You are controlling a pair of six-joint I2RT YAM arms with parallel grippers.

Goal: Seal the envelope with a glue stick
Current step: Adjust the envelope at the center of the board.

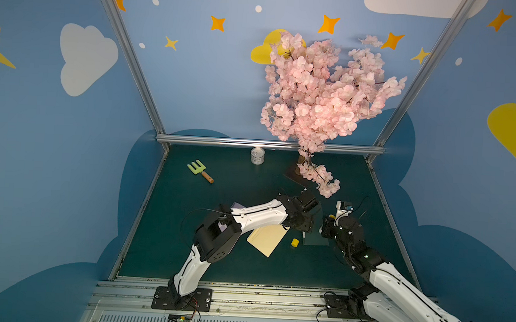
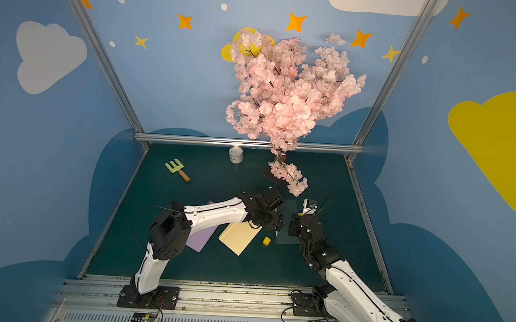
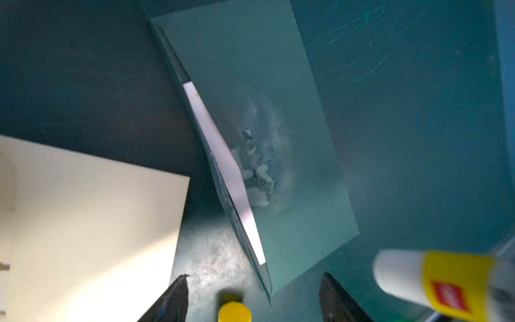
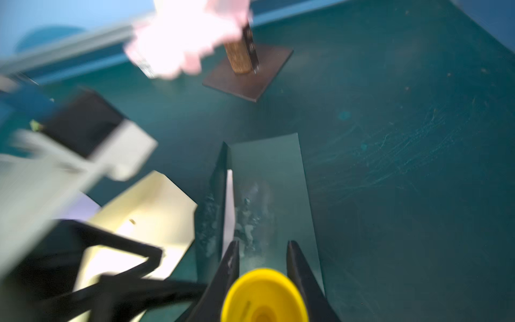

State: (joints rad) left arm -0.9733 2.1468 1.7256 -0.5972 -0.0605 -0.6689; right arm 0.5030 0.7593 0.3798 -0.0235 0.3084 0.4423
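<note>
Left wrist view: white-tipped yellow glue stick in clenched right jaws; left jaws released

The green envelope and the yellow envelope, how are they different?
The green envelope is dark, the yellow envelope pale. The green envelope has whitish glue smears; the yellow envelope shows none. White paper peeks from the green envelope; nothing peeks from the yellow envelope. Both are paper rectangles lying on the table.
</note>
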